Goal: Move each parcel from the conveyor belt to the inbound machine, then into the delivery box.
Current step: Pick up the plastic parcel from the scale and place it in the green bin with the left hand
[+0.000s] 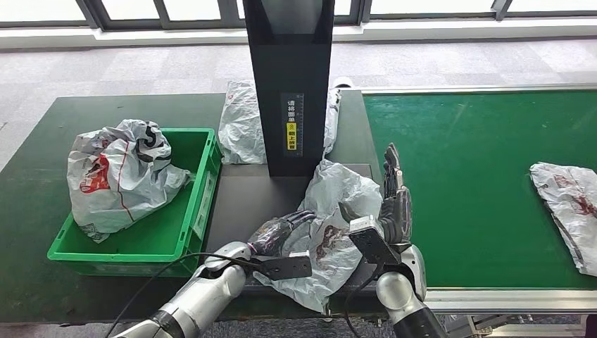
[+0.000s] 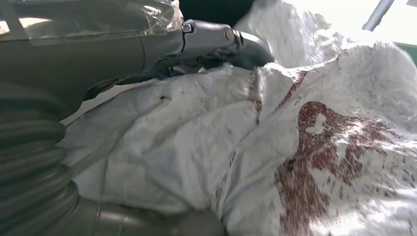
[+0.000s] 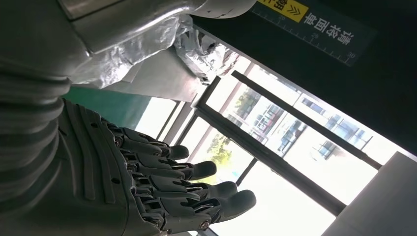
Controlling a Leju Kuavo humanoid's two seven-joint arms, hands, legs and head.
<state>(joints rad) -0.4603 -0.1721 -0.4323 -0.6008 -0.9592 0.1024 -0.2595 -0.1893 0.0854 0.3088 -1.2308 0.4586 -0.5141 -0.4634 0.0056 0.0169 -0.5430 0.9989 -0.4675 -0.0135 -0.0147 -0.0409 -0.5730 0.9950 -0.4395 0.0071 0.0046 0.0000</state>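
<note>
Head view: left hand (image 1: 281, 229) grips parcel (image 1: 338, 232); right hand (image 1: 394, 201) upright.

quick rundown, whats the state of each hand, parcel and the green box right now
left hand: grips the parcel on the scanner plate
right hand: fingers straight and apart, holds nothing, beside that parcel
parcel on the scanner plate: crumpled, lying in front of the black column
parcel in the green box: resting inside, bulging above the rim
green box: holds one parcel
parcel on the conveyor belt: lying flat, untouched
parcel behind the black column: partly hidden
</note>
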